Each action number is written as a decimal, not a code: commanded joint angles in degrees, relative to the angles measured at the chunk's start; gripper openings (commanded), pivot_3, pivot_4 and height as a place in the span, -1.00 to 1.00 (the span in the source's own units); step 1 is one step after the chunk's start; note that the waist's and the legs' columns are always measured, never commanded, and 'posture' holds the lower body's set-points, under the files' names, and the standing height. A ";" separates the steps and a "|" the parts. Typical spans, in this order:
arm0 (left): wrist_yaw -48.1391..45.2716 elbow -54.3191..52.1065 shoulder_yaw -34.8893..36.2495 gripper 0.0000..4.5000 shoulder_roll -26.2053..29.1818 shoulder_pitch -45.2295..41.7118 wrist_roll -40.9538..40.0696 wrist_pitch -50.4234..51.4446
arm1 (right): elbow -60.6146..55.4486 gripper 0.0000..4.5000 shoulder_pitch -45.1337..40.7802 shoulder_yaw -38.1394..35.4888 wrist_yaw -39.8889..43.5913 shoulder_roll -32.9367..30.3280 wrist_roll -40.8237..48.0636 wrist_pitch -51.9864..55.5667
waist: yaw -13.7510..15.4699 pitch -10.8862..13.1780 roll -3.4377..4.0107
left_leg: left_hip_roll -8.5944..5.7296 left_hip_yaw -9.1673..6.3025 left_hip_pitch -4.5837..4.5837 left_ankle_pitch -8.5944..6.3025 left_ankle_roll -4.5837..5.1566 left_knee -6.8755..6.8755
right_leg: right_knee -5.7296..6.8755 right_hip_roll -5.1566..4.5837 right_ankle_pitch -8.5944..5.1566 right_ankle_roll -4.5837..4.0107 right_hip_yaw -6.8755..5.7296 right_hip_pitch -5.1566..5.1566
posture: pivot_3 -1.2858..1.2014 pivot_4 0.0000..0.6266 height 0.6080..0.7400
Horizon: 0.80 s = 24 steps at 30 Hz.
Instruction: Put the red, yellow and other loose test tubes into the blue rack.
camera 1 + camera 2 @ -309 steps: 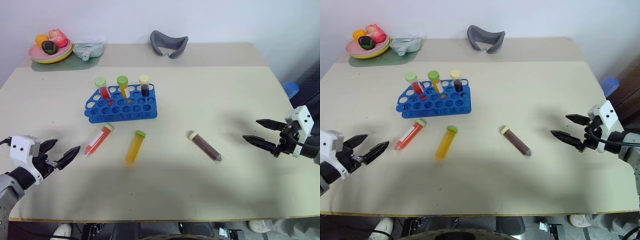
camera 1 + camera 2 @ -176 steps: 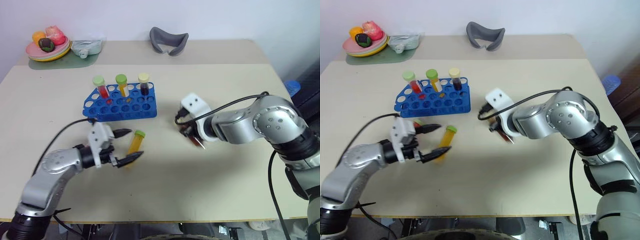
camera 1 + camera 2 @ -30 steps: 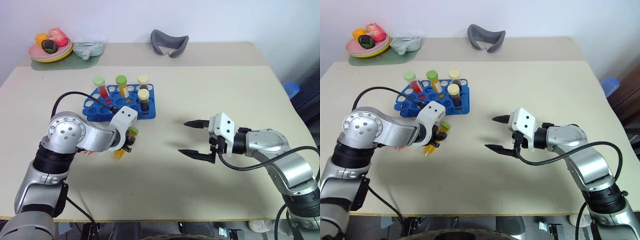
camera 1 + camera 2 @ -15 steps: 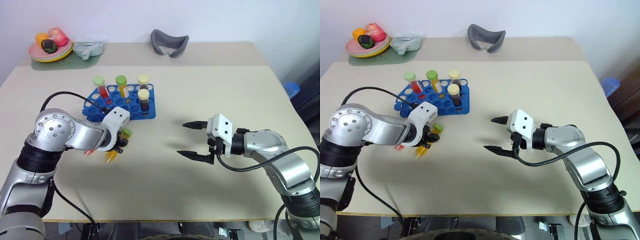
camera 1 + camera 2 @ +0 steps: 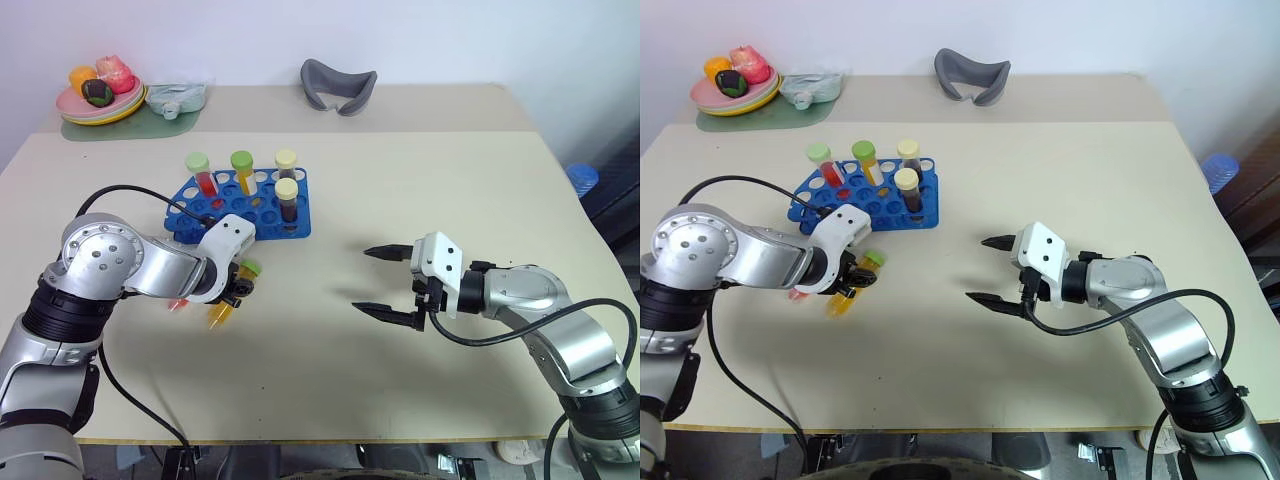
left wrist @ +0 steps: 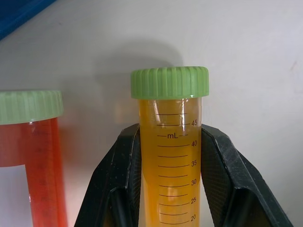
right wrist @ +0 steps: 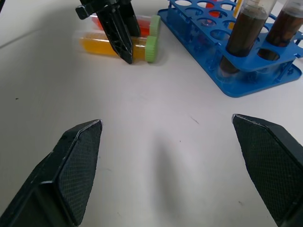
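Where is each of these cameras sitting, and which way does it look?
Head views: forward and down at the table, with both arms, the left gripper and right gripper.
Left wrist: along its fingers clamping the yellow tube.
Right wrist: between its open fingers toward the blue rack.
Shared: yellow tube, red tube.

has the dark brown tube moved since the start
Yes: the dark brown test tube went from lying on the table to standing in the blue plastic rack, at its right end.

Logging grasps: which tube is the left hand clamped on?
The yellow tube, pinched between the left hand fingers; the red tube lies free beside it.
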 commanded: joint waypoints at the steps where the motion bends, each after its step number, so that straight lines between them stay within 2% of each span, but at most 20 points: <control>1: -1.26 -1.14 -0.61 0.12 1.20 -0.30 1.46 0.53 | -2.17 1.00 -0.15 -0.32 -0.24 0.45 0.26 -1.01 | 0.00 0.00 0.00 | 0.00 0.00 0.00 0.00 0.00 0.00 | 0.00 0.00 0.00 0.00 0.00 0.00 | 0.03 -0.52 1.00; 5: -1.50 -0.55 0.27 0.99 1.00 -0.30 1.93 0.53 | -1.97 1.00 -0.38 -0.17 -0.23 0.48 0.24 -1.17 | -0.05 -0.01 0.01 | 0.00 0.00 0.03 -0.06 0.10 0.00 | 0.04 0.00 0.00 0.00 0.00 0.01 | 0.03 -0.52 1.00; 19: -2.24 0.78 -0.91 0.99 2.59 -0.99 1.02 0.53 | -1.25 1.00 -0.98 0.38 -0.35 0.85 -0.25 -1.65 | -0.10 -0.02 0.03 | 0.01 0.00 0.06 -0.07 0.12 0.02 | 0.07 0.01 0.00 0.00 0.01 0.02 | 0.03 -0.52 1.00; 22: -2.64 0.64 -1.41 0.61 2.93 -1.61 1.96 0.53 | -1.28 1.00 -1.01 0.38 -0.48 0.93 -0.27 -1.58 | -0.10 -0.02 0.03 | 0.00 0.00 0.06 -0.07 0.12 0.02 | 0.07 0.01 0.00 0.00 0.01 0.01 | 0.03 -0.52 1.00; 24: -2.98 0.39 -1.66 0.16 3.10 -1.86 2.66 0.53 | -1.41 1.00 -0.90 0.29 -0.55 0.95 -0.27 -1.55 | -0.04 -0.02 0.03 | 0.00 0.00 0.05 -0.07 0.12 0.02 | 0.06 0.01 0.00 0.00 0.01 0.01 | 0.03 -0.52 1.00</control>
